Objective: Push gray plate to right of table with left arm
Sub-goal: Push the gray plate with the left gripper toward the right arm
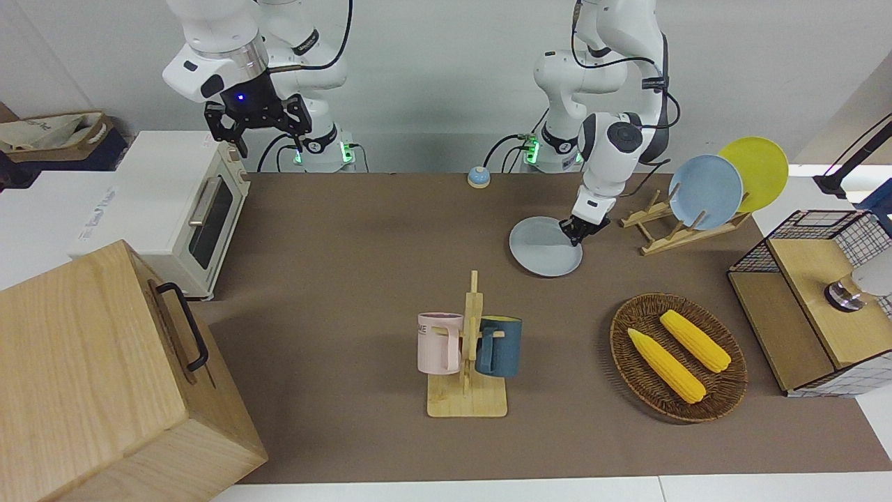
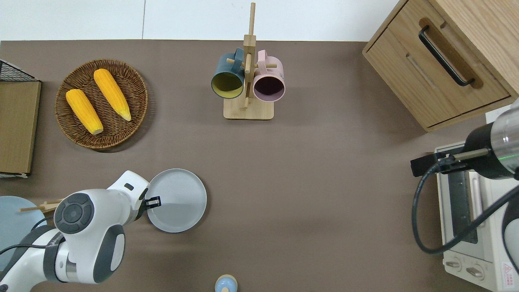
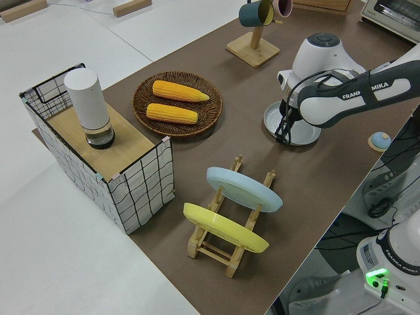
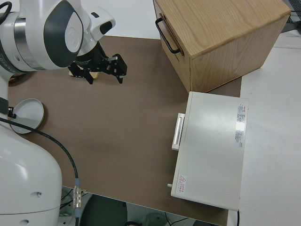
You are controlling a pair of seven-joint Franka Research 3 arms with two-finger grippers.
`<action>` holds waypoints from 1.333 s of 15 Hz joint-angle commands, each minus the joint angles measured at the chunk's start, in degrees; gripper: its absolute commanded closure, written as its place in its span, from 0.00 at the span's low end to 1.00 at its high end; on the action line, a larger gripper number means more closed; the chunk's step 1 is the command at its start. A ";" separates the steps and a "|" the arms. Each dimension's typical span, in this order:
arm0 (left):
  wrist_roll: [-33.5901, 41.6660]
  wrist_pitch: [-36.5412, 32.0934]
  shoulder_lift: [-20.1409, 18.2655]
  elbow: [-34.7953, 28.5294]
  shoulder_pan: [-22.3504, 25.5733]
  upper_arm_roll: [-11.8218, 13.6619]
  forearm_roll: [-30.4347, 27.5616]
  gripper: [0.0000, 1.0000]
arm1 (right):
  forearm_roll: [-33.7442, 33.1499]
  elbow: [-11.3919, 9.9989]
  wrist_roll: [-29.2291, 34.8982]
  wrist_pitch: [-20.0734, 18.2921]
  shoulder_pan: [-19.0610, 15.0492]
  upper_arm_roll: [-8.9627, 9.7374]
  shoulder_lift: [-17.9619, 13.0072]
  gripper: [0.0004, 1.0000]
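The gray plate (image 1: pixel 540 251) lies flat on the brown table (image 1: pixel 362 279), toward the left arm's end and near the robots; it also shows in the overhead view (image 2: pixel 180 200) and the left side view (image 3: pixel 303 129). My left gripper (image 1: pixel 577 234) is shut and low, its tip against the plate's rim on the side toward the left arm's end (image 2: pixel 153 201). It holds the plate by its rim. My right gripper (image 1: pixel 258 129) is open and parked.
A wooden rack (image 1: pixel 662 226) holds a blue plate (image 1: pixel 705 192) and a yellow plate (image 1: pixel 759 171). A wicker basket (image 1: pixel 679 355) holds two corn cobs. A mug tree (image 1: pixel 468 348) stands mid-table. A small bell (image 1: pixel 478 177), a toaster oven (image 1: pixel 174 209) and a wooden cabinet (image 1: pixel 104 376) are also here.
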 commanded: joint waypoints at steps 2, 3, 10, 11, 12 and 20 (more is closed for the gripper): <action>-6.20 2.93 4.34 0.92 -1.11 -2.27 0.74 1.00 | 0.33 0.50 0.74 -0.89 -1.13 0.96 -0.17 0.02; -7.78 2.84 4.34 1.10 -1.11 -3.33 0.74 1.00 | 0.33 0.50 0.74 -0.89 -1.13 0.88 -0.17 0.02; -22.01 2.14 5.30 3.91 -1.11 -12.81 0.74 1.00 | 0.33 0.50 0.74 -0.89 -1.13 0.88 -0.17 0.02; -24.21 1.88 6.09 4.87 -1.20 -14.22 0.82 1.00 | 0.33 0.50 0.74 -0.89 -1.13 0.96 -0.17 0.02; -26.06 1.00 6.53 5.58 -1.20 -15.63 0.82 1.00 | 0.33 0.50 0.74 -0.89 -1.13 0.96 -0.17 0.02; -41.97 -4.88 9.69 13.21 -9.36 -17.93 1.96 1.00 | 0.33 0.50 0.74 -0.89 -1.13 0.88 -0.17 0.02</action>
